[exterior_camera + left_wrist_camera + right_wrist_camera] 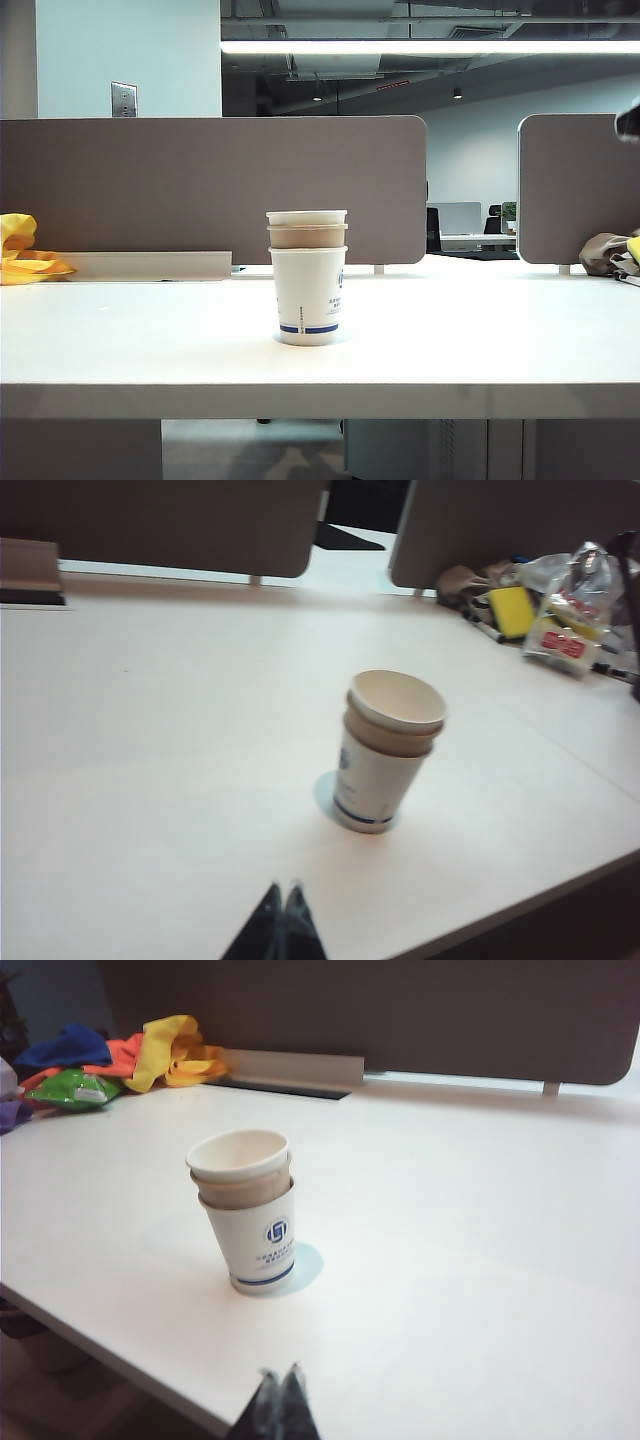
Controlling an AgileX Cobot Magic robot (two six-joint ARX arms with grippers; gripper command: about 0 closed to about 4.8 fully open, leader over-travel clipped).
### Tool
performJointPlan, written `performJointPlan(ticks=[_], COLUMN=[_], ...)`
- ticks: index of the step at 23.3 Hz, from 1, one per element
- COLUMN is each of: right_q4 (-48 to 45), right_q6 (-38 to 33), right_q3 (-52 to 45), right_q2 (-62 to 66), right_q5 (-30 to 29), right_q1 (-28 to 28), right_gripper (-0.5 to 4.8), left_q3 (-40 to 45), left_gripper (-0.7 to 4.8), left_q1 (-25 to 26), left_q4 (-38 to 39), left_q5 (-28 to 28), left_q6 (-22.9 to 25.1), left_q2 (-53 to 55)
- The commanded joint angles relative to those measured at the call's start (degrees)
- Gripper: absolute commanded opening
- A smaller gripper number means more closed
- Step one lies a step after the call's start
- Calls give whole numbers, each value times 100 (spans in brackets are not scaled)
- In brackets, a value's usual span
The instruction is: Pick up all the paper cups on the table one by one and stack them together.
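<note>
Paper cups (308,280) are seen nested into a single stack on the table (120,340), a white cup seated in the brown one, which is itself held by a blue-banded white cup at the base. No loose cup is visible, so the stacking is judged complete. The stack is left upright near the table's front edge, where both arms could reach it.

The left gripper (284,905) is shown with its fingertips pressed together and nothing pinched between them; the stack (385,750) stands well apart from it, ahead and slightly to one side. The right gripper (281,1388) is likewise closed and empty, with the stack (246,1210) well ahead of it. Only a bit of one arm is seen at the edge of the exterior view, which suggests both are drawn back clear of the stack.
</note>
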State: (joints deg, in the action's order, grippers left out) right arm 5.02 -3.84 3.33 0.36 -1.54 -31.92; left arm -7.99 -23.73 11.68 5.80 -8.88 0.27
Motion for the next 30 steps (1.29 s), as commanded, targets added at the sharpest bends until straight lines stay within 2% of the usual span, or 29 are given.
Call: performJointPlan(ticks=[1, 6, 8, 12, 18, 24, 30], right_q4=[-101, -125, -162, -105, 544, 542, 546], right_q6=[-87, -85, -81, -63, -63, -61, 140], right_q3=[-96, -245, -328, -328, -328, -326, -326], right_q2=[2, 2, 2, 2, 2, 2, 4], right_q5=[-9, -9, -20, -2, 37, 48, 55], right_q1=[4, 4, 4, 11, 11, 13, 13], right_gripper=[-5, -5, -5, -5, -5, -5, -5], left_q3=[155, 575, 669, 758, 756, 758, 756], left_gripper=[-5, -5, -5, -5, -5, -5, -5], left_q1=[9, 7, 7, 7, 7, 7, 7], left_q4=[-66, -822, -894, -503, -90, -103, -103], left_q5=[-352, -455, -452, -409, -505, -496, -435], left_q6=[52, 50, 52, 96, 96, 98, 739], left_q2=[7, 4, 4, 4, 9, 4, 4])
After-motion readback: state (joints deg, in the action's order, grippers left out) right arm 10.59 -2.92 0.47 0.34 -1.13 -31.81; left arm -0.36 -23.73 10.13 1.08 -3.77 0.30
